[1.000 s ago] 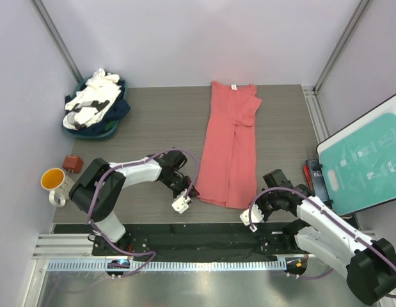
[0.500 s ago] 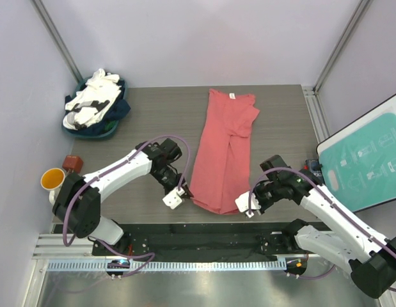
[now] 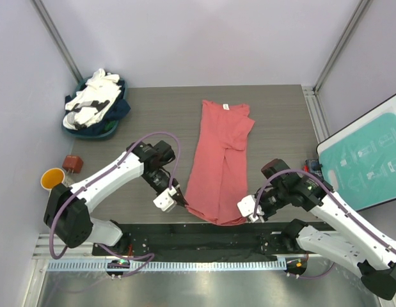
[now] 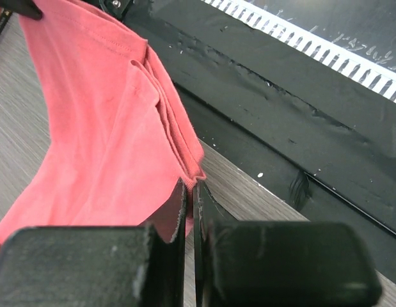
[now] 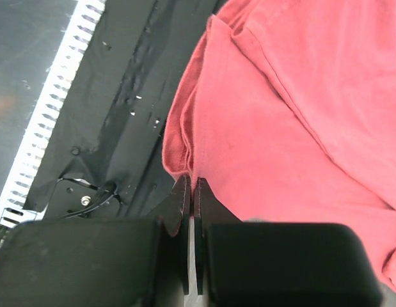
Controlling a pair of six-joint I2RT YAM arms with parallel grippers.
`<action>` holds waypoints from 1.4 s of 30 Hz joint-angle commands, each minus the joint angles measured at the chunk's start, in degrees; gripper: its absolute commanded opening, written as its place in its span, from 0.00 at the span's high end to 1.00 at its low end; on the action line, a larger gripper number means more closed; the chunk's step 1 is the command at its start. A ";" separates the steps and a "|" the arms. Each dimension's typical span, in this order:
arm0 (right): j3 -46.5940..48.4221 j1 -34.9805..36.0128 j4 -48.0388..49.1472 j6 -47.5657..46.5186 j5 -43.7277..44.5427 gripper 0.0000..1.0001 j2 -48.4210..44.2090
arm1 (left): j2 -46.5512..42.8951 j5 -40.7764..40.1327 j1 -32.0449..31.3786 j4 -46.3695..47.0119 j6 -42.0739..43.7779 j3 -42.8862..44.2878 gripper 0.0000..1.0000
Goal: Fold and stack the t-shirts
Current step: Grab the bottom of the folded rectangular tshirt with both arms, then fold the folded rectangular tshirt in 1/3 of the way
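Treat red t-shirt (image 3: 218, 166) as light, limp, quick to sag. Lies lengthwise on worktop (image 3: 281, 128), hem at near edge. Pinched at both hem corners by left pincer (image 4: 190, 188) and right pincer (image 5: 190, 182), clamped on cloth.

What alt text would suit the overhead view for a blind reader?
A long coral-red t-shirt lies on a grey table, its two near corners pinched by the left hand and right hand. A basket of other t-shirts sits far left.

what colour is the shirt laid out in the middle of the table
The shirt is plain coral red. The top external view shows it best.
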 commanded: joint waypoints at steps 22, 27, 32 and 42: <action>-2.33 -3.83 27.40 2.21 23.13 0.99 8.58 | 17.32 4.21 11.59 -3.31 13.73 17.49 1.00; -2.06 -7.26 30.83 0.99 24.28 0.99 11.39 | 22.85 4.47 12.64 -2.69 14.87 21.97 1.00; -2.85 -10.95 36.19 -0.25 24.81 0.99 14.20 | 27.17 4.65 13.26 -1.55 15.41 25.92 1.00; -3.12 -15.35 44.54 -1.74 24.10 0.99 21.50 | 33.41 4.30 14.40 0.91 15.05 32.34 1.00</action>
